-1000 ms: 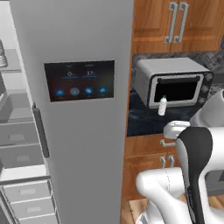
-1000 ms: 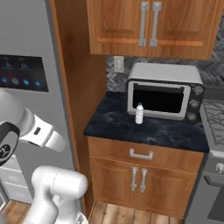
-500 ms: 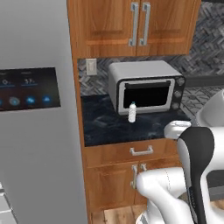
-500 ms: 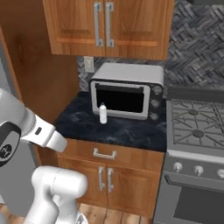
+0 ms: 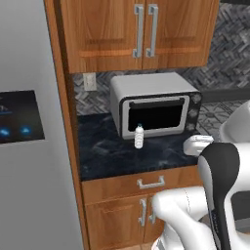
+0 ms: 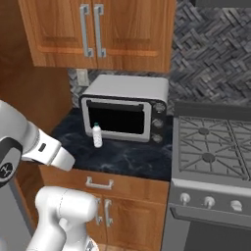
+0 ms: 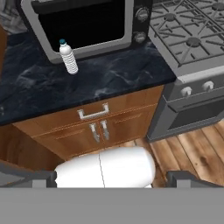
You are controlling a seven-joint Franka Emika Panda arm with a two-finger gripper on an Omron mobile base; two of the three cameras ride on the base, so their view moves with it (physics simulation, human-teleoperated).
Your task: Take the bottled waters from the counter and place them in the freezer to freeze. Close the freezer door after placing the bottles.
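At the far left of the left base view the grey fridge door [image 5: 29, 161] with its dark touchscreen [image 5: 19, 117] is showing its closed face, so whatever is sitting inside cannot be told. Just right of it a brown wooden panel is running down to the dark marbled worktop [image 5: 112, 151]. Above the worktop, the upper wooden cabinet [image 5: 141, 31] is hanging with both doors shut and its two metal handles side by side.

On the worktop, a grey toaster oven [image 5: 154, 105] is standing against the herringbone backsplash, its door closed; through the dark glass nothing inside can be made out. One bottled water [image 5: 139, 136] is standing upright on the worktop just in front of the oven's door, toward its left half, light blue cap up; it is showing again in the right base view [image 6: 97, 135] and in the hand view [image 7: 68, 57], where it is appearing tilted because the camera is rolled. It is standing apart from the worktop's front edge.

Below the worktop, a drawer [image 6: 100, 183] and the lower cabinet doors [image 7: 98, 131] are staying shut. Further right, the grey gas stove [image 6: 211, 152] is sitting beside the worktop with its grates bare and knobs along the front.

The fingers [image 7: 43, 178] are standing wide apart at the bottom of the hand view, gripping nothing, well away from the bottle.
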